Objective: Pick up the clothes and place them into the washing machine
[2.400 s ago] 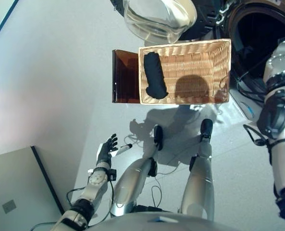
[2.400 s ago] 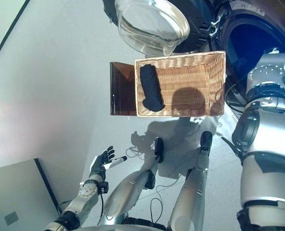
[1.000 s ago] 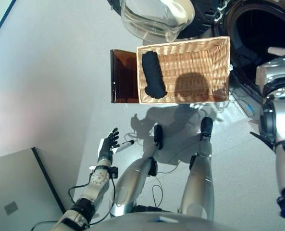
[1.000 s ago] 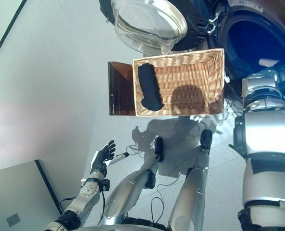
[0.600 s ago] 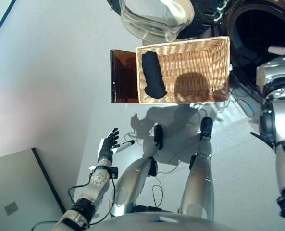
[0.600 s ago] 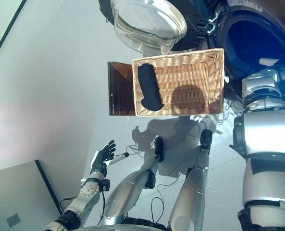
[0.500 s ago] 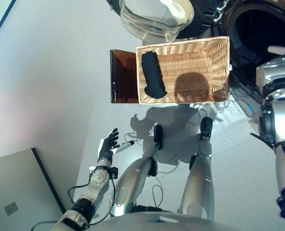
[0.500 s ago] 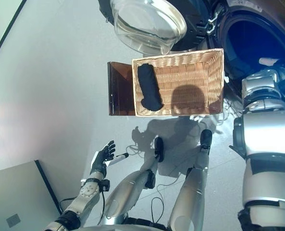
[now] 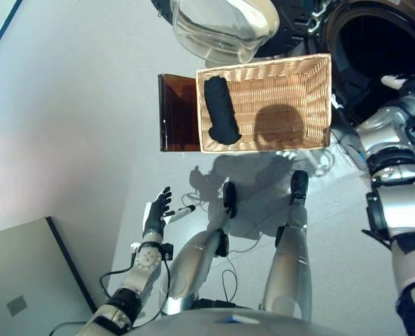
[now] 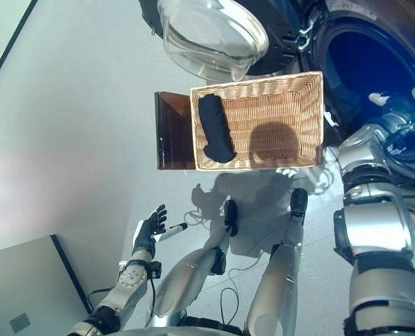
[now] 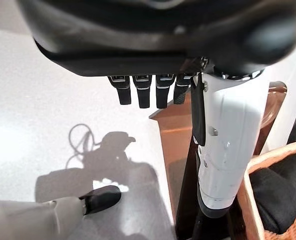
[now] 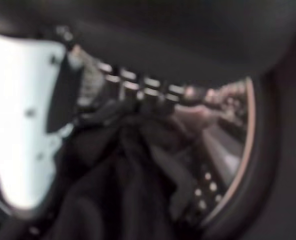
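Note:
A wicker basket (image 9: 284, 66) stands on the floor before the washing machine's open drum (image 9: 375, 42). One rolled black garment (image 9: 221, 110) lies at the basket's left end. My right arm reaches into the drum. In the right wrist view my right hand (image 12: 28, 115) has its fingers (image 12: 138, 92) spread open at a bunch of dark cloth (image 12: 123, 170), with the drum's perforated wall (image 12: 212, 185) just past it. My left hand (image 9: 156, 211) hangs open and idle low on the left, holding nothing.
The machine's round glass door (image 9: 221, 24) stands swung open above the basket's far left corner. A brown translucent panel (image 9: 178, 112) sits against the basket's left side. A grey flat-topped box (image 9: 18, 280) fills the lower left corner.
My right hand has turned and dipped a little lower in the drum. The black garment in the basket and my left hand have not moved.

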Available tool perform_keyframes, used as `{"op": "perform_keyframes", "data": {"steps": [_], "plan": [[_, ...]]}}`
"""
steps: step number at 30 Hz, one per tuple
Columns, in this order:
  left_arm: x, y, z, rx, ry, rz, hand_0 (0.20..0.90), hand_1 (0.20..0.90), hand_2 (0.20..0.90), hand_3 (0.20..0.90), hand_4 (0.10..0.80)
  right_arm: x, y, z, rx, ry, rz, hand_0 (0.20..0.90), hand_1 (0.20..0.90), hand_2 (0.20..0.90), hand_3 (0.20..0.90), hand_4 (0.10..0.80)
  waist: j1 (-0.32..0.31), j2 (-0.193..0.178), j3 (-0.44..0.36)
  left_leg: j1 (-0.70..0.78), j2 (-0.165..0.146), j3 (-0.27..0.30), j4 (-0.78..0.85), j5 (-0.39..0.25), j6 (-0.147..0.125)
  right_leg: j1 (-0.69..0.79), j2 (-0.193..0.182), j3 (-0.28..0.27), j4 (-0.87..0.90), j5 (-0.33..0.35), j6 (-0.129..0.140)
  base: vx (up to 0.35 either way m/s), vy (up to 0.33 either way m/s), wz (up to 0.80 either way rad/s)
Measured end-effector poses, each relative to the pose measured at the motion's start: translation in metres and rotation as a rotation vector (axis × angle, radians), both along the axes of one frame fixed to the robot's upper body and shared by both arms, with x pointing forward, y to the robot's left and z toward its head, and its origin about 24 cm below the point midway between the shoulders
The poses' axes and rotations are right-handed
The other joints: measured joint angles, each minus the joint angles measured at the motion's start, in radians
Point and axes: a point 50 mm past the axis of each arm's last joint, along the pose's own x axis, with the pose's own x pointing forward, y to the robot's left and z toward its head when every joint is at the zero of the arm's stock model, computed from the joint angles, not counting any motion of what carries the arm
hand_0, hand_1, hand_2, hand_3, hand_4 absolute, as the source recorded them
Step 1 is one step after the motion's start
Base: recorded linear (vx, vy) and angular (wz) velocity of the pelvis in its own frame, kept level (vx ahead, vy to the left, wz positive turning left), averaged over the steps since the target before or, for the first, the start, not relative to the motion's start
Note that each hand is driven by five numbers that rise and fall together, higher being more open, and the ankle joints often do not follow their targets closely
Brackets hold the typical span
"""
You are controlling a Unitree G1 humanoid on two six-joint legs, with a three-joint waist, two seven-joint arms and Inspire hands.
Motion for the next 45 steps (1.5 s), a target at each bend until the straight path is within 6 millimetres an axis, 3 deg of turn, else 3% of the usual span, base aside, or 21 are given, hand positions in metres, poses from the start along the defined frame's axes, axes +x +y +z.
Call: {"op": "perform_keyframes", "data": {"steps": [10, 17, 27, 33, 41, 45], "plan": [[-0.003, -0.003, -0.004, 0.008, 0.01, 0.001, 0.9, 0.9, 0.9, 0.9, 0.8, 0.008, 0.051, -0.053, -0.144, 0.108, 0.128, 0.9, 0.9, 0.9, 0.9, 0.8, -0.039, 0.0, 0.0, 0.02, 0.01, 0.001, 0.0, -0.002, -0.006, 0.005, 0.01, 0.002, 0.028, -0.018, 0.0, 0.002, 0.005, -0.03], [-0.007, -0.004, -0.01, 0.028, 0.035, -0.005, 0.9, 0.9, 0.9, 0.9, 0.8, 0.005, 0.072, -0.083, -0.234, 0.23, 0.288, 0.9, 0.9, 0.9, 0.9, 0.8, -0.067, -0.001, 0.0, 0.02, 0.013, -0.001, 0.0, 0.0, -0.008, 0.0, 0.014, 0.004, 0.036, -0.019, -0.002, -0.001, -0.001, -0.02], [-0.015, -0.002, -0.019, 0.051, 0.087, -0.003, 0.9, 0.9, 0.9, 0.9, 0.8, 0.01, 0.095, -0.064, -0.419, 0.223, 0.438, 0.9, 0.9, 0.9, 0.9, 0.8, -0.084, -0.005, 0.0, 0.02, 0.016, 0.0, 0.0, -0.001, -0.009, 0.001, 0.019, 0.002, 0.037, -0.018, 0.0, 0.0, 0.0, 0.0], [-0.014, 0.003, -0.019, 0.066, 0.083, 0.021, 0.9, 0.9, 0.9, 0.9, 0.8, 0.013, 0.124, -0.064, -0.517, 0.269, 0.604, 0.9, 0.9, 0.9, 0.9, 0.8, -0.084, -0.04, -0.004, 0.022, 0.026, 0.003, 0.0, -0.002, -0.014, 0.001, 0.029, 0.001, 0.038, -0.02, -0.004, 0.0, 0.0, 0.0], [-0.015, 0.004, -0.02, 0.068, 0.092, 0.027, 0.9, 0.9, 0.9, 0.9, 0.8, 0.015, 0.152, -0.063, -0.52, 0.292, 0.785, 0.9, 0.9, 0.9, 0.9, 0.8, -0.083, -0.06, -0.005, 0.026, 0.031, 0.002, 0.0, -0.003, -0.016, 0.005, 0.034, 0.001, 0.038, -0.019, -0.013, 0.0, 0.0, 0.0], [-0.017, 0.006, -0.022, 0.076, 0.104, 0.037, 0.9, 0.9, 0.9, 0.9, 0.8, 0.016, 0.169, -0.07, -0.406, 0.297, 0.874, 0.9, 0.9, 0.9, 0.9, 0.8, -0.083, -0.069, -0.005, 0.039, 0.032, 0.0, 0.0, -0.007, -0.021, 0.019, 0.035, -0.001, 0.038, -0.025, -0.011, 0.003, -0.006, 0.03]]}}
